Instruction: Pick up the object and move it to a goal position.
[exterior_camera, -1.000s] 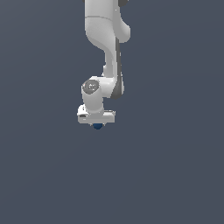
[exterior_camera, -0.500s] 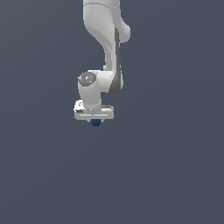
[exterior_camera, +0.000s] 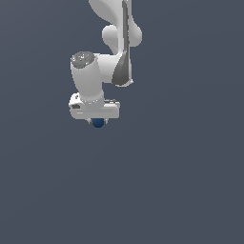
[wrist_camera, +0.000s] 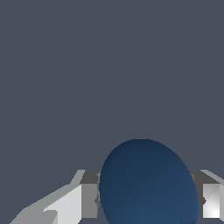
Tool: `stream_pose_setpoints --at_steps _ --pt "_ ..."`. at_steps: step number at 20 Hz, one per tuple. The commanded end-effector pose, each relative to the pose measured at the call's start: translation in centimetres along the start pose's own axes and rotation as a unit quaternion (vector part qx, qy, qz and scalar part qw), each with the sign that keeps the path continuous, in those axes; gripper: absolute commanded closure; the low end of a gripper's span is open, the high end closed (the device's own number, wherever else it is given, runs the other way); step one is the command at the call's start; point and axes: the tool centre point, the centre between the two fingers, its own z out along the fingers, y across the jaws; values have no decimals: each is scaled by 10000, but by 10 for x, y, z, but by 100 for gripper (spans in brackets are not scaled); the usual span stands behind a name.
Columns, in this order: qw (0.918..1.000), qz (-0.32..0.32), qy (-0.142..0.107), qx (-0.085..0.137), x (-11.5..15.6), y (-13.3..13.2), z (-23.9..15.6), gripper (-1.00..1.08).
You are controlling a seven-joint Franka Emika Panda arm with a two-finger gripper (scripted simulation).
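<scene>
The dark blue ball (exterior_camera: 98, 123) sits just under the white gripper (exterior_camera: 97, 121) in the exterior view, only its top hidden by the hand above it. In the wrist view the ball (wrist_camera: 148, 183) fills the space between the two fingers (wrist_camera: 70, 204), which press on it from both sides. The gripper is shut on the ball and holds it up in the air against a plain dark grey background. The white arm reaches down from the top of the exterior view.
The arm with the ball in its gripper has moved a little up and toward the exterior view's left. The ball stays held.
</scene>
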Motion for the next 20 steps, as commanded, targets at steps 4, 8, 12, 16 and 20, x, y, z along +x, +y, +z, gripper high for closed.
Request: stream_pose_setpoints --at_steps 4,8,12,16,20 --pt "10000 2 4 1 1 13 -61 108" --pt "10000 2 4 1 2 21 -103 108" --pt "10000 2 4 1 4 30 -145 108" --pt "10000 2 4 1 6 39 -186 108" --pt "10000 2 4 1 8 48 -226 108"
